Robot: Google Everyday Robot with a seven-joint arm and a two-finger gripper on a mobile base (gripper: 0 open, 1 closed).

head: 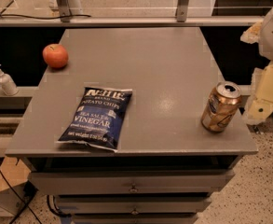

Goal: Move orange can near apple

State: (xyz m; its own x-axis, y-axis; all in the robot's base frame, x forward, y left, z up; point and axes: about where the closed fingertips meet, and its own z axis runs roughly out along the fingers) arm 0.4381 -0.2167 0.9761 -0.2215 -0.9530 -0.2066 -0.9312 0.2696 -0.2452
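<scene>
- The orange can (221,107) stands upright at the table's (164,59) right front corner, well apart from the apple (55,56) at the far left edge.
- A chip bag (97,118) lies between them.
- The gripper (265,96) hangs just beside the can, probably lined up for a grasp.
- The frame's edge cuts it off, so I cannot tell whether it is released or clenched.

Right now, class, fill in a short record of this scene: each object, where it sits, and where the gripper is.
surface: grey cabinet top, drawers below
can: orange can standing at the front right, close to the right edge
fruit: apple at the far left corner
snack: chip bag lying flat, front left
arm: gripper off the right edge, beside the can
extra: soap dispenser on a ledge to the left
status: can far from apple
</scene>
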